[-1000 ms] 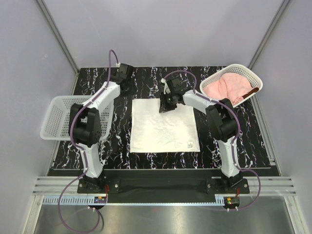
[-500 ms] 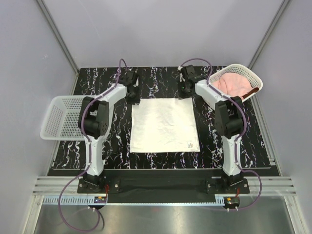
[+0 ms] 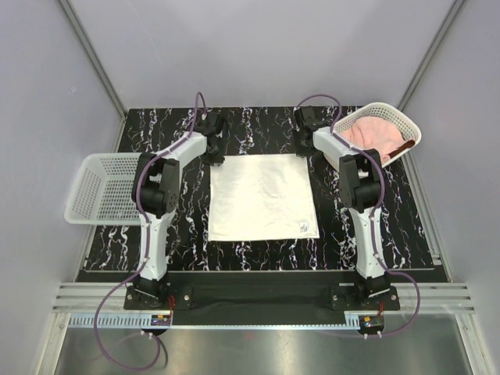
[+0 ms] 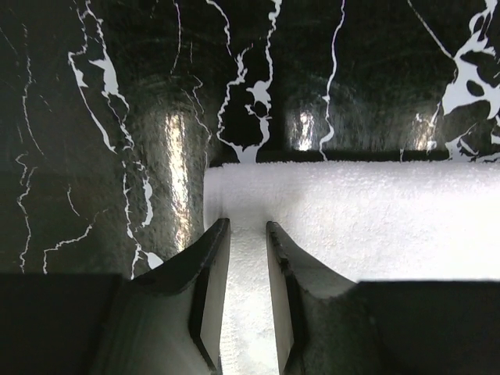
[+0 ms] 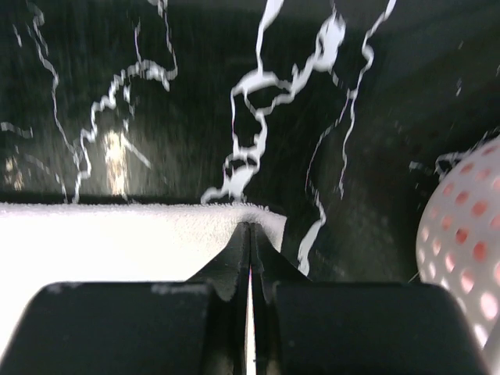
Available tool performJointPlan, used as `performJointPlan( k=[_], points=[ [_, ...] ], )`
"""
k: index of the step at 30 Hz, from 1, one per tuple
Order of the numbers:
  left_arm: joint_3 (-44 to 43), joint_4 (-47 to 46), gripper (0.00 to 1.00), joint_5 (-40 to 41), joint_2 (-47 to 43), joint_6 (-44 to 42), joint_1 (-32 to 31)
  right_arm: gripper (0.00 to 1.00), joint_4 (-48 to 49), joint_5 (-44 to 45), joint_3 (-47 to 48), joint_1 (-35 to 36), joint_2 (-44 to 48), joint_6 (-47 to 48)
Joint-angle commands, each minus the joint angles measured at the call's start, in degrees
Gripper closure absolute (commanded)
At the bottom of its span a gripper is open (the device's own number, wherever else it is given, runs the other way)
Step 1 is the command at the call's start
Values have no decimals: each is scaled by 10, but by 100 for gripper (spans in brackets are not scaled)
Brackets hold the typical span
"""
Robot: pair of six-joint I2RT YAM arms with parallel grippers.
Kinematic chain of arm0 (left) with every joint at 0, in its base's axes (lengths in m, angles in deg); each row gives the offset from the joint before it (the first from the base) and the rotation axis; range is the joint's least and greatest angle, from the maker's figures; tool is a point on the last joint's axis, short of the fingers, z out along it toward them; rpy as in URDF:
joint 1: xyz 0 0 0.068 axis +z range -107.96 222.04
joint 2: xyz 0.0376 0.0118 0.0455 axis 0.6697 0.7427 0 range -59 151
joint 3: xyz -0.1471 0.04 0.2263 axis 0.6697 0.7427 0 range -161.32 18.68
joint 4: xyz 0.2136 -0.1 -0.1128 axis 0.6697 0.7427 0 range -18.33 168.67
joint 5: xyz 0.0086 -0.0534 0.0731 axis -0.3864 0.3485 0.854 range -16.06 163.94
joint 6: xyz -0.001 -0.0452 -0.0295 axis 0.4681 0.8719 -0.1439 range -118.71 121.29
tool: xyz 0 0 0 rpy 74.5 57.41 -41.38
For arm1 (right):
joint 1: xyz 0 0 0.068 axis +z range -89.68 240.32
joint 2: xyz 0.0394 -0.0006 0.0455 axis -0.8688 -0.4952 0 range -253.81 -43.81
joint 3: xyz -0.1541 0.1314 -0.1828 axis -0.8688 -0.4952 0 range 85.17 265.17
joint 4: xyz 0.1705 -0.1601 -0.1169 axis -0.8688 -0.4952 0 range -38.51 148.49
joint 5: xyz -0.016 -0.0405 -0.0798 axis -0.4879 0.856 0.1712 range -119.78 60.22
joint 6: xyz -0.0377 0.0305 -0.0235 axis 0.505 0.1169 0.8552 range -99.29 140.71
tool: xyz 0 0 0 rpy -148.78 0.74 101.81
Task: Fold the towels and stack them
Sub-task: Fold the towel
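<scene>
**A:** Please, where does the white towel (image 3: pixel 263 197) lie?

**B:** It lies spread flat in the middle of the black marbled table (image 3: pixel 187 226), between the two arms. It is one smooth sheet, almost square, with a small label near its near right corner.

**A:** And the other towels?

**B:** The pink towel (image 3: pixel 363 134) sits bunched in the white mesh basket (image 3: pixel 391 109) at the far right of the table. A strip of the rust-brown towel (image 3: pixel 401 147) shows at that basket's right side. A second mesh basket (image 3: pixel 90 191) stands at the left edge, well apart from the white towel.

**A:** What does the left gripper (image 4: pixel 247 225) do?

**B:** It is at the far left corner of the white towel, with its fingertips over the cloth, just inside the far edge. The two fingers stand a little apart, and white cloth fills the narrow gap. Whether they really press the cloth, I cannot tell.

**A:** And the right gripper (image 5: pixel 250 226)?

**B:** It is at the far right corner. Its fingers are pressed together with no gap. Their tips meet exactly at the corner's edge, where the cloth rises in a small peak, so the corner is pinched between them. The mesh basket is near, on its right.
</scene>
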Motion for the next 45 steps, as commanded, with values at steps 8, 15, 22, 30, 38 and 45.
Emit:
performJointPlan(
  k=[8,15,22,30,38,45],
  points=[
    [-46,46,69,77,20,35,12,100,-62,59,91,-7,-58,6],
    [-19,-16,65,-52,-36,15,28,100,-31,9,50,-8,-30,18],
    [-24,-34,65,-83,-51,-9,28,100,-37,-8,56,-8,-26,20],
    [-44,-5,66,-47,-17,-28,28,100,-39,-6,61,-8,-29,20],
    [-82,11,69,17,26,-24,28,100,-40,-4,59,-8,-28,19],
    [-109,35,71,15,68,-18,28,100,-29,-5,41,-8,-21,11]
  ],
)
